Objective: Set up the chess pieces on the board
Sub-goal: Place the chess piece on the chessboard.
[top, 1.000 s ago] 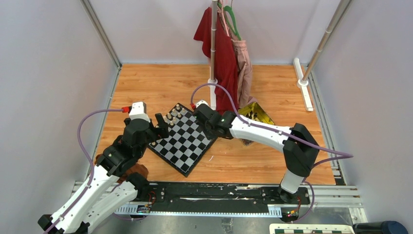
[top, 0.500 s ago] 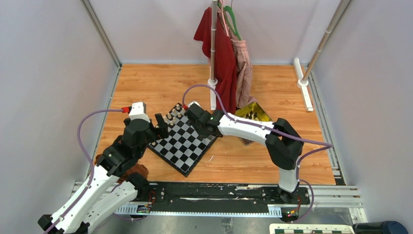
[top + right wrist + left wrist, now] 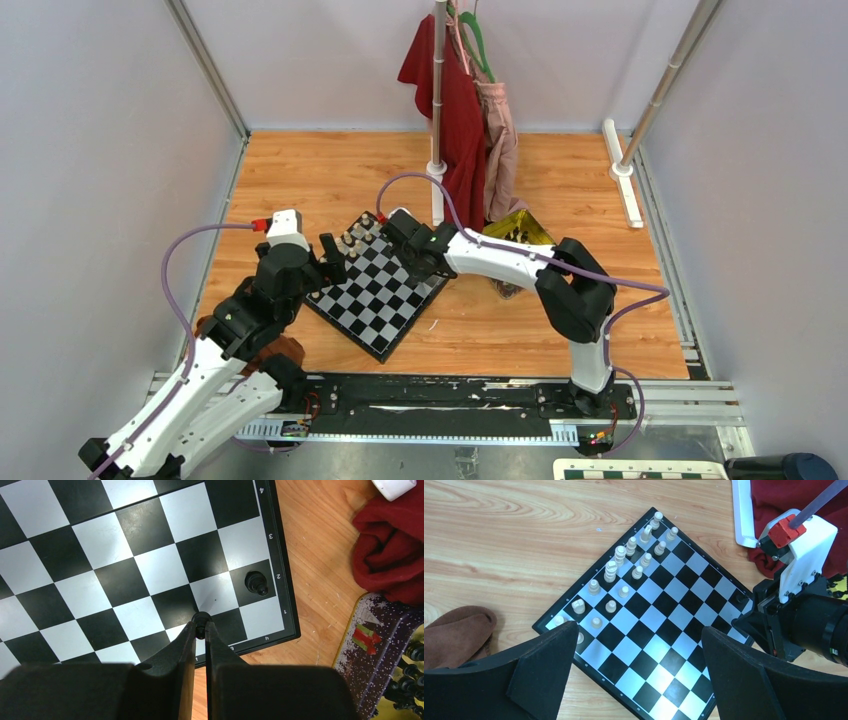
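Observation:
The board [image 3: 385,300] lies tilted like a diamond on the wooden floor. Cream chess pieces [image 3: 624,570] stand in two rows along its upper-left side. My right gripper [image 3: 200,628] is shut on a small black piece [image 3: 201,618], held low over the squares near the board's right corner. One black pawn [image 3: 256,582] stands on a dark square just beyond it, beside the edge. My left gripper [image 3: 639,675] hangs open over the board's [image 3: 664,625] upper-left edge with nothing between its fingers.
A gold tray [image 3: 528,232] with more black pieces [image 3: 411,680] sits right of the board. A clothes pole [image 3: 438,100] with a red garment [image 3: 458,110] stands behind it. A brown cloth [image 3: 459,630] lies left of the board.
My right arm has moved slightly lower over the board's right corner, its jaws staying shut on the piece. The left arm has not moved.

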Tool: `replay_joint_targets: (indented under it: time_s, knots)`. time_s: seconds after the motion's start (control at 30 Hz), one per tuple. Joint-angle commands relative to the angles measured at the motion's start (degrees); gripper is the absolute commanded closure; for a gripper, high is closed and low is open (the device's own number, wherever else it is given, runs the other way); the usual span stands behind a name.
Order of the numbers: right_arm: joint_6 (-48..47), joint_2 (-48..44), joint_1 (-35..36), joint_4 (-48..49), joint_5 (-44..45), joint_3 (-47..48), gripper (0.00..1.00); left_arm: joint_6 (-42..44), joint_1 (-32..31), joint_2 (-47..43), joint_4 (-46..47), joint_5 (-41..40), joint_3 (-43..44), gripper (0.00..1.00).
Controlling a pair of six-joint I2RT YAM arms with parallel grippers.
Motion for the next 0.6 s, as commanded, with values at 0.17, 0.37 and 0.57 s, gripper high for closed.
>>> replay_joint_targets:
  time_s: [0.17, 0.37, 0.57]
  knots:
    - [-1.5, 1.6, -1.8, 0.5, -1.5, 1.2, 1.00, -0.7, -0.5, 0.9, -0.3, -1.5, -0.8, 0.00]
    - [-1.7, 2.1, -2.4, 0.8, -1.7, 1.3, 1.00, -0.7, -0.5, 1.2, -0.4, -1.6, -0.7, 0.00]
    - [-1.9, 2.7, -2.9, 1.2, -2.3, 1.7, 1.00, -0.8, -0.5, 1.3, -0.4, -1.6, -0.9, 0.00]
